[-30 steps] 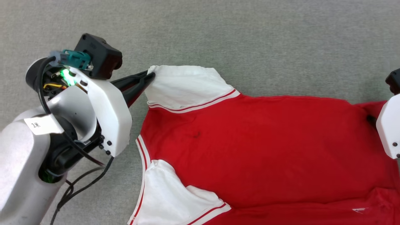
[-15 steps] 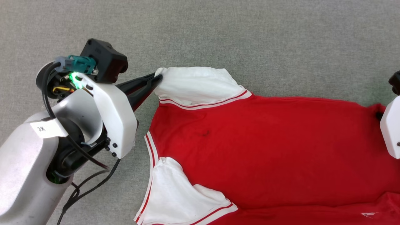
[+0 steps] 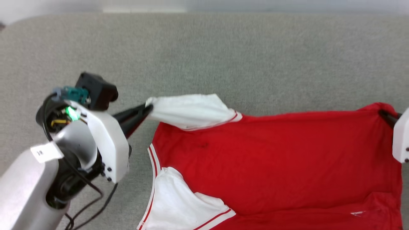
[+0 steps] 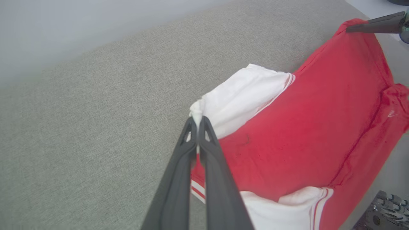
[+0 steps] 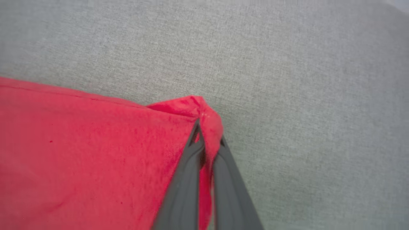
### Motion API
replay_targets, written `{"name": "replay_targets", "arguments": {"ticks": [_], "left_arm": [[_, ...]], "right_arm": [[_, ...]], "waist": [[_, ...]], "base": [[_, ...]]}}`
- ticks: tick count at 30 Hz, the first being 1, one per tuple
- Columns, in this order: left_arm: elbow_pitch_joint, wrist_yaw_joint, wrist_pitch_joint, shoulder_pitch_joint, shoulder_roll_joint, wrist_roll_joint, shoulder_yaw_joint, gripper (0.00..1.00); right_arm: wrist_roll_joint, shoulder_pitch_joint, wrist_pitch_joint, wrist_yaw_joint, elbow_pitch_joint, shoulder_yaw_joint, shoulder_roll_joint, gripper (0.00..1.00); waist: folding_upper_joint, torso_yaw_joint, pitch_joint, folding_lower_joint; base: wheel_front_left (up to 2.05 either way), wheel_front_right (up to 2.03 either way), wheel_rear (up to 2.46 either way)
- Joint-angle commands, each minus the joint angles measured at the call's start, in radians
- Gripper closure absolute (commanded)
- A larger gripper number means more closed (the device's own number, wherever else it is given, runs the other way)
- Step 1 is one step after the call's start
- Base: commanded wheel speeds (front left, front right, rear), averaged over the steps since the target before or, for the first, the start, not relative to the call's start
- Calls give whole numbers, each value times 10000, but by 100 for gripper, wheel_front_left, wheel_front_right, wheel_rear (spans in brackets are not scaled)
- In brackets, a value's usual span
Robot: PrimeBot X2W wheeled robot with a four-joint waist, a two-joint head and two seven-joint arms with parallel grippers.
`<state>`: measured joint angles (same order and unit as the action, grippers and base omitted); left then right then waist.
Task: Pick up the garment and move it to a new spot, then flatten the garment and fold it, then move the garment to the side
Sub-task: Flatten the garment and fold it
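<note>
- Head view: the red shirt [image 3: 271, 166] spreads across the centre and lower right of a grey cloth surface [image 3: 223, 54]. The left gripper [image 3: 149, 110], centre left, pinches its white sleeve [image 3: 191, 111]; the right gripper [image 3: 382, 114], at the right edge, grips a red corner.
- Left wrist view: fingers [image 4: 212, 166] closed on the sleeve tip, centre frame.
- Right wrist view: fingers [image 5: 182, 191] clamp a bunched red corner, centre frame.
</note>
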<state>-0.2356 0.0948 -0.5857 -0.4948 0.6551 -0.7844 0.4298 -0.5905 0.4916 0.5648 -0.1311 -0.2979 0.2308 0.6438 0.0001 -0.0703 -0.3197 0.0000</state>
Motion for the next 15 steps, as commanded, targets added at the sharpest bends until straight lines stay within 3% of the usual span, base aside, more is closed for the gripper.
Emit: {"name": "replay_targets", "arguments": {"ticks": [1,15], "left_arm": [[-67,-72,81,308,51,-65,13,100],[-904,-664,236,2920,526,-389,243,100]], "right_arm": [[-188,-363,-250,7,120,-181,-85,100],[-156,-3377,-1223,7,1563,-1775,-477,100]], "waist": [[-1,13,475,0],[-1,-142,1534,0]], "base": [[0,0,0],[0,0,0]]}}
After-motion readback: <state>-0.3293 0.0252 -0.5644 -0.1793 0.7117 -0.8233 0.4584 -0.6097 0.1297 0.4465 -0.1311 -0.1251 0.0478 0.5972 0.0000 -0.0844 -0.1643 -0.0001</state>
